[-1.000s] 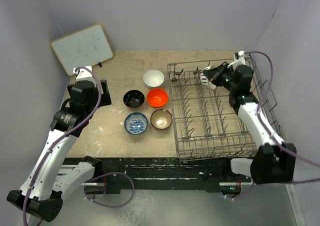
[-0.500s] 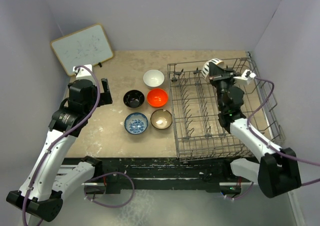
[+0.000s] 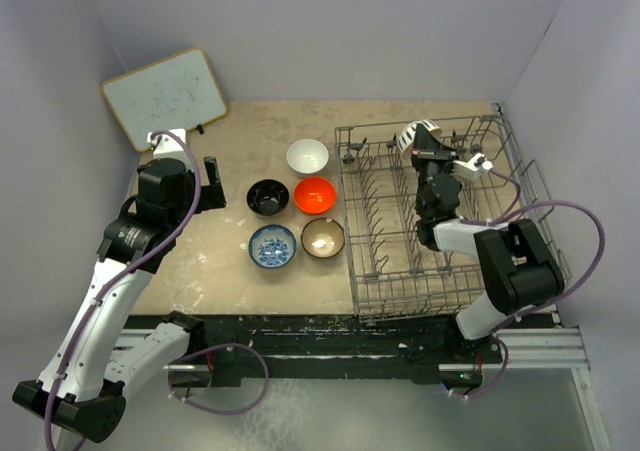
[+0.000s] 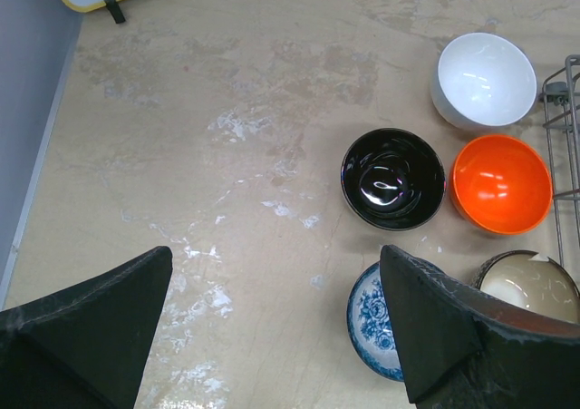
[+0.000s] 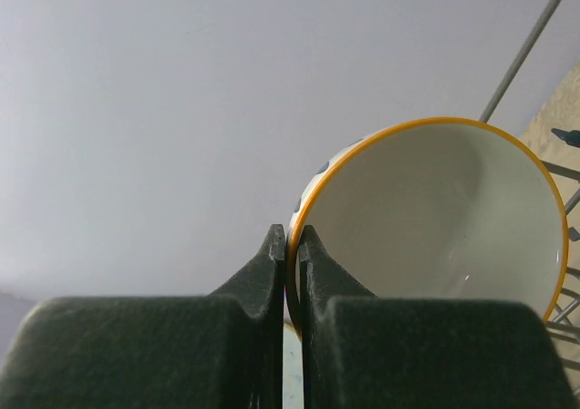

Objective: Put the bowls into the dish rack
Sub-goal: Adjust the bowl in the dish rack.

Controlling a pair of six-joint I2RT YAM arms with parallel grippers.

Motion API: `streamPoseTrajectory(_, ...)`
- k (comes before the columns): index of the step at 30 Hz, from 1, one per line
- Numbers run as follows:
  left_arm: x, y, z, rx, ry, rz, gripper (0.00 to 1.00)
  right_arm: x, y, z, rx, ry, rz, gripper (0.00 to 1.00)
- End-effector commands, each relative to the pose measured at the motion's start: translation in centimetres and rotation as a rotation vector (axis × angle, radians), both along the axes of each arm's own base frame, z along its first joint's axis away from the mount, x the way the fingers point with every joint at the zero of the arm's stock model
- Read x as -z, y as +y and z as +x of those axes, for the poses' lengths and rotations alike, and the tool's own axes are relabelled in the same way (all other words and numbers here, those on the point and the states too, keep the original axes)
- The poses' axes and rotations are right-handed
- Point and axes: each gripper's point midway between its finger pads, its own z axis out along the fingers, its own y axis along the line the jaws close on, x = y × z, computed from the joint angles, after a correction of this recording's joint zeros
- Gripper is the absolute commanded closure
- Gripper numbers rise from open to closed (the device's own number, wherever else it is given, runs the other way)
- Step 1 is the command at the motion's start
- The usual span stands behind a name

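Five bowls sit on the table left of the dish rack (image 3: 420,296): white (image 3: 307,156), black (image 3: 268,197), orange-red (image 3: 315,194), blue-and-white (image 3: 272,244), and brown with a cream inside (image 3: 323,237). My right gripper (image 3: 428,149) is above the rack's far end, shut on the rim of a cream bowl (image 3: 413,134) held on edge. In the right wrist view that bowl (image 5: 435,219) shows an orange rim pinched in the gripper (image 5: 290,232). My left gripper (image 3: 212,179) hangs open over bare table left of the black bowl (image 4: 393,178), nothing in the gripper (image 4: 275,255).
A small whiteboard (image 3: 165,96) leans at the table's back left corner. Grey walls close in on three sides. The rack's tall wire sides and upright tines (image 3: 400,206) surround the right arm. A rack wire (image 5: 530,51) crosses the right wrist view.
The right forearm swung from the rack's right side toward its middle and folded in, keeping the cream bowl at the rack's far end. The left arm barely moved.
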Motion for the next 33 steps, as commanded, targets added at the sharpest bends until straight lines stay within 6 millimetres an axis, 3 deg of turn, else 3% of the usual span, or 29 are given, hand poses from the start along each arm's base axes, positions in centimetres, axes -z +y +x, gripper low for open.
streamPoseTrajectory(1, -1.7, -0.4, 0.6, 0.021, -0.06, -0.003, 0.01, -5.8, -1.4, -1.4, 0.044, -0.261, 0.16, 1.0)
streamPoseTrajectory(12, -0.9, -0.3, 0.8, 0.018, -0.045, 0.008, 0.01, 0.5, -0.4, 2.1, 0.022, -0.154, 0.234, 1.0)
streamPoseTrajectory(24, -0.6, -0.5, 0.8, 0.022, -0.043, 0.006, 0.01, 6.9, 0.3, 2.2, -0.02, 0.04, 0.32, 0.98)
streamPoseTrajectory(33, -0.8, -0.5, 0.8, 0.024, -0.051, 0.003, 0.01, 8.2, 0.2, 1.9, -0.022, 0.108, 0.344, 0.98)
